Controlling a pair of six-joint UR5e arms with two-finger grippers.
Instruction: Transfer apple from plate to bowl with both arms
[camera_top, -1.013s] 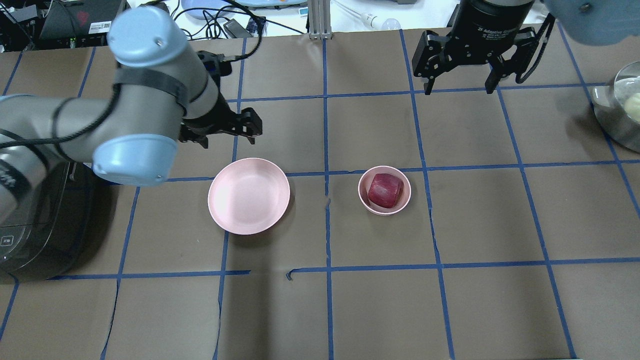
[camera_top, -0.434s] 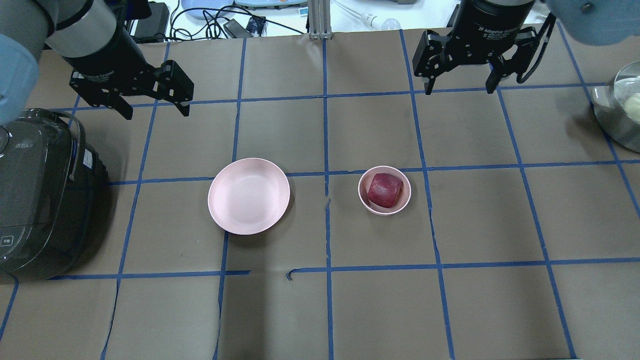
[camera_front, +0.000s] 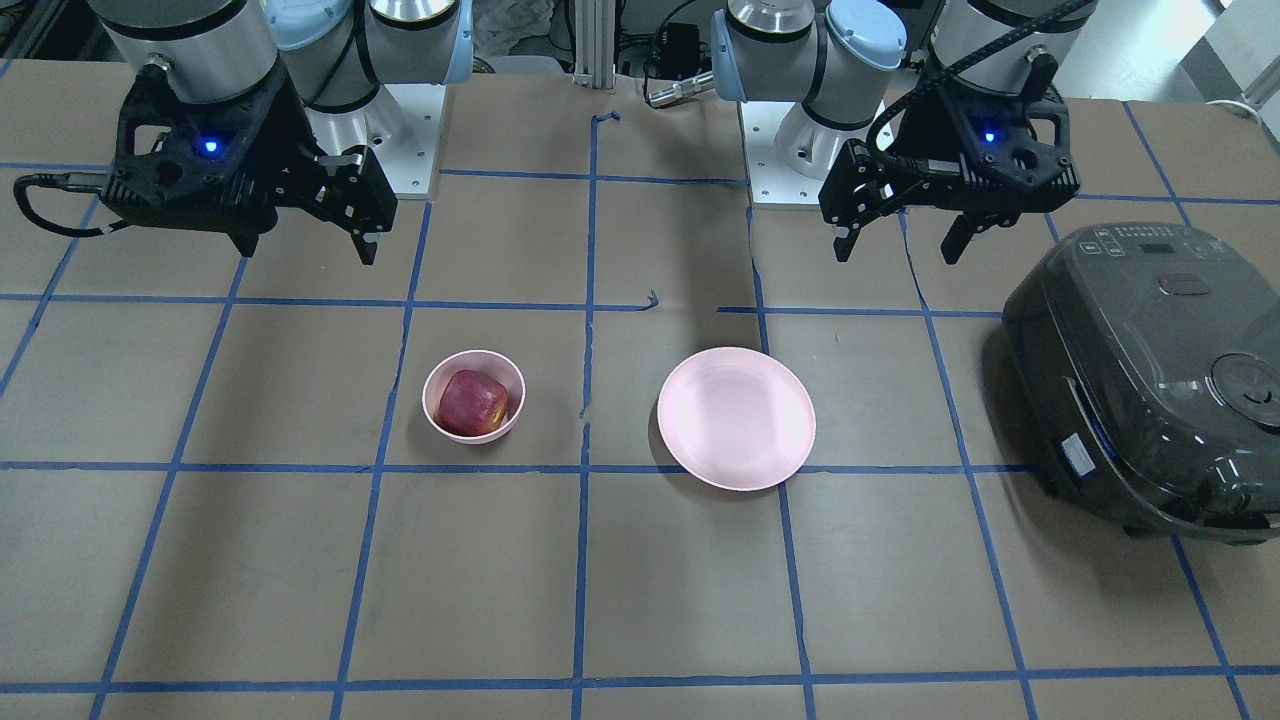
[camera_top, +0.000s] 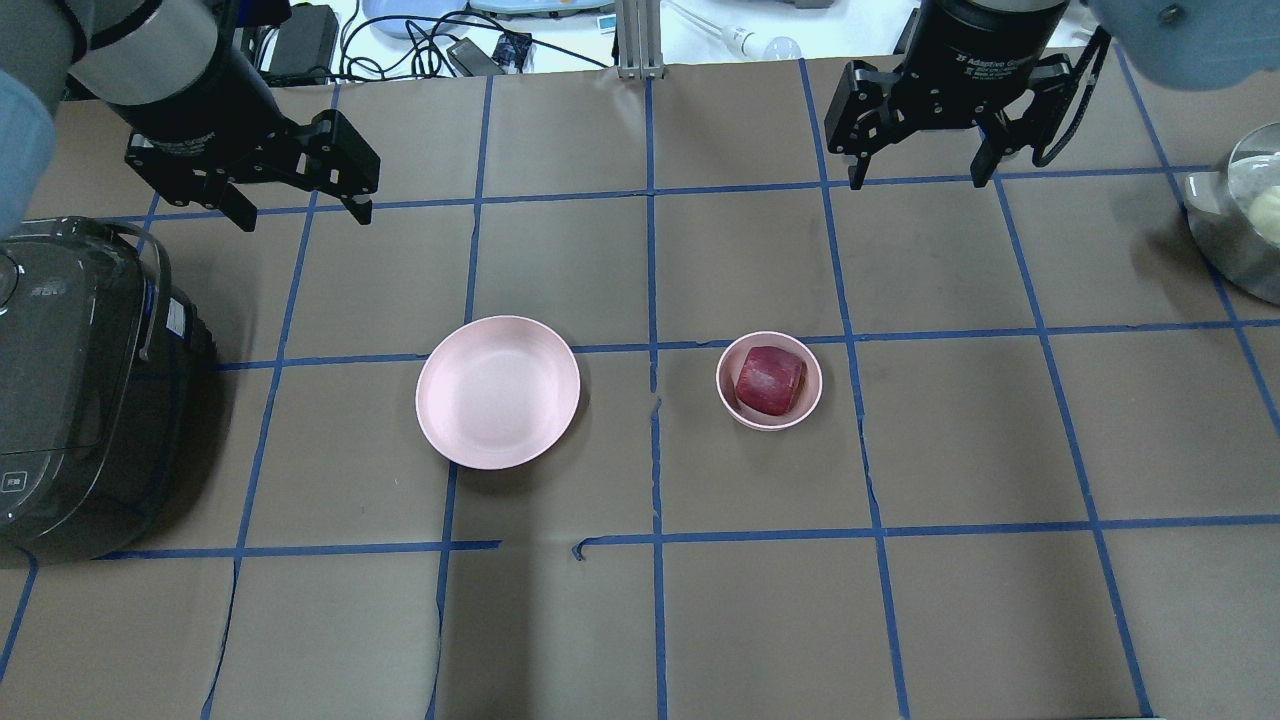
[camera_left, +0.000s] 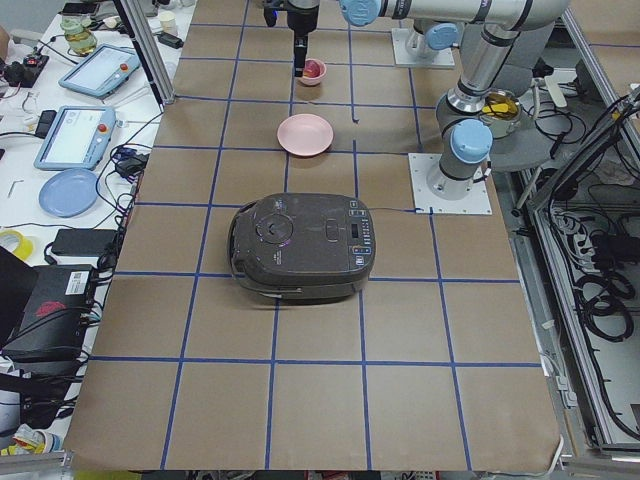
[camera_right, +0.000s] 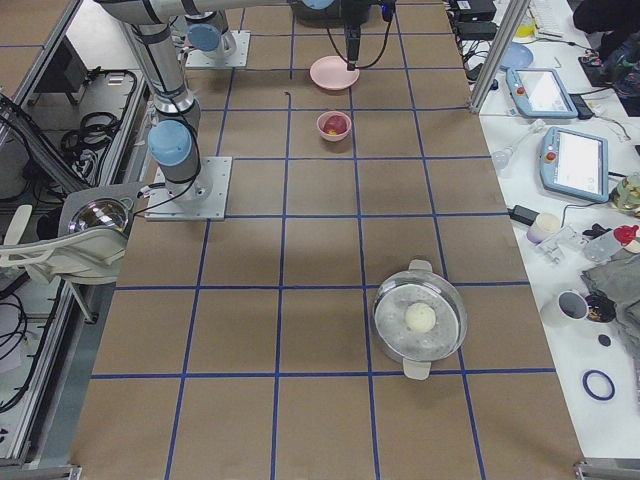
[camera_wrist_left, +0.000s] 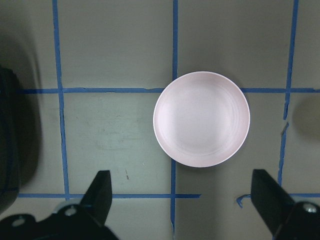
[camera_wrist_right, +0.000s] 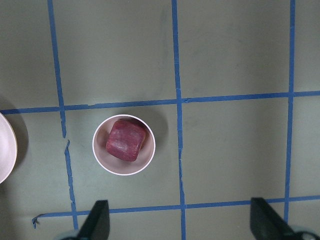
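Observation:
The dark red apple (camera_top: 771, 380) sits inside the small pink bowl (camera_top: 727, 396) right of the table's middle; both show in the right wrist view, apple (camera_wrist_right: 127, 140) and bowl (camera_wrist_right: 101, 156). The flat pink plate (camera_top: 497, 391) lies bare to the bowl's left, also in the left wrist view (camera_wrist_left: 201, 119). My left gripper (camera_top: 297, 213) is open and empty, raised over the far left of the table. My right gripper (camera_top: 916, 183) is open and empty, raised over the far right. In the front-facing view, apple (camera_front: 470, 403), bowl (camera_front: 437, 373), plate (camera_front: 736, 417).
A dark rice cooker (camera_top: 75, 400) stands at the table's left edge. A metal pot (camera_top: 1220, 235) with a pale round thing in it stands at the right edge. Blue tape lines grid the brown table cover. Cables and devices lie beyond the far edge.
My left arm has swung away from beside the plate, back and to the far left. The right arm, apple, bowl and plate have not moved.

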